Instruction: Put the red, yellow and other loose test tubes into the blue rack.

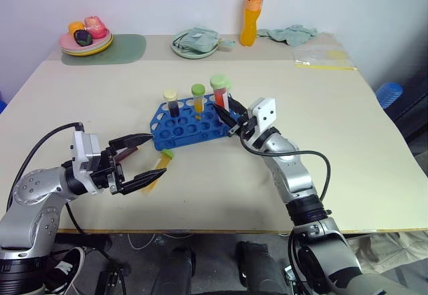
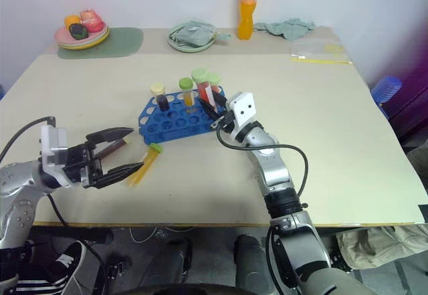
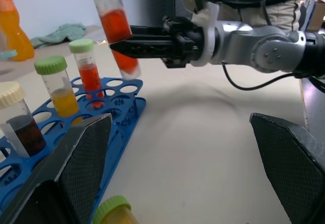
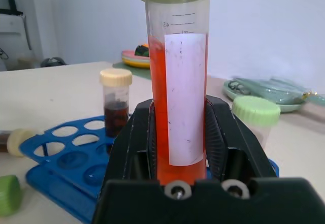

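On the beige table (image 1: 348,148) I see the blue rack (image 1: 189,126) at centre, with three capped tubes standing in it: a dark one, a yellow one and a red one. My right gripper (image 1: 229,118) is clamped on the red test tube (image 1: 220,95), which stands nearly upright, long axis vertical, at the rack's right end and just above its holes; I judge the coming move to be a short straight descent into a free hole. My left gripper (image 1: 136,160) hangs spread wide and empty near the table's front edge. A loose yellow tube (image 1: 159,168) lies flat just beside its fingertips, green cap toward the rack, so the left arm is nearer to it. Plates, an orange bottle and cloths sit along the far edge, before a white wall
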Controlling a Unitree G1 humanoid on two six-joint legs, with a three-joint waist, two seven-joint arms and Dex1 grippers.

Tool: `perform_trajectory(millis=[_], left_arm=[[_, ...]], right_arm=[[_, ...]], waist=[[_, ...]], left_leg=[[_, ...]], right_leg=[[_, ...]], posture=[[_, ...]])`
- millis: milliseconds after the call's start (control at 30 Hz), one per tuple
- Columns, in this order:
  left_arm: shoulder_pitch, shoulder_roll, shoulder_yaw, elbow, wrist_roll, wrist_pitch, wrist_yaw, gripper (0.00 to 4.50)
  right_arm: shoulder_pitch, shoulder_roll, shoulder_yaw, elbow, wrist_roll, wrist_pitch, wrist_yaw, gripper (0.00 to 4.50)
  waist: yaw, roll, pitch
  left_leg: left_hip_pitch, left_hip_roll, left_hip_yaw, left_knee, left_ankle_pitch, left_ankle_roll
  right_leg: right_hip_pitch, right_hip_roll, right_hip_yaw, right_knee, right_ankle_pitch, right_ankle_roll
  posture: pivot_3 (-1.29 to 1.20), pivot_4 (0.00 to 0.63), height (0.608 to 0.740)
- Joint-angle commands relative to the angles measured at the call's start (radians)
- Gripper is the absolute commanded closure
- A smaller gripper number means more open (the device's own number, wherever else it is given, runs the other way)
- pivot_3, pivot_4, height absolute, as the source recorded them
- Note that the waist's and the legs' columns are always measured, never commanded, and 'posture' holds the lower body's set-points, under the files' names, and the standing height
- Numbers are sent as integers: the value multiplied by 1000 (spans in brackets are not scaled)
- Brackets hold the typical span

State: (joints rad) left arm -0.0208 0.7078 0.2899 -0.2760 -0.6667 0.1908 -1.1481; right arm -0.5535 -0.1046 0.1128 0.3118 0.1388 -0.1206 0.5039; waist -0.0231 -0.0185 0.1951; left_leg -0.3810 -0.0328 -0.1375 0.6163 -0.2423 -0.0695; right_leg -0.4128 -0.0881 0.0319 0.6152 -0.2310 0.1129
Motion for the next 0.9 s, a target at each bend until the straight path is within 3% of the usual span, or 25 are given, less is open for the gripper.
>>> perform_trajectory(millis=[33,900], left_arm=[[-4,12,21,-17,-9,-3,3,0],[11,28,35,-39,-23,18,9,0]], right_arm=[[-26,25,-20,54,-3,-45,-24,3716],[-124,75,-58,291,-24,-160,-53,3716]], waist=[[-2,0,0],[-23,1,0]], left_leg=[[0,0,0,0,0,0],[7,8,1,-3,0,0]], right_leg=[[0,0,0,0,0,0],[4,8,0,0,1,-4]], posture=[[0,150,740],[0,150,740]])
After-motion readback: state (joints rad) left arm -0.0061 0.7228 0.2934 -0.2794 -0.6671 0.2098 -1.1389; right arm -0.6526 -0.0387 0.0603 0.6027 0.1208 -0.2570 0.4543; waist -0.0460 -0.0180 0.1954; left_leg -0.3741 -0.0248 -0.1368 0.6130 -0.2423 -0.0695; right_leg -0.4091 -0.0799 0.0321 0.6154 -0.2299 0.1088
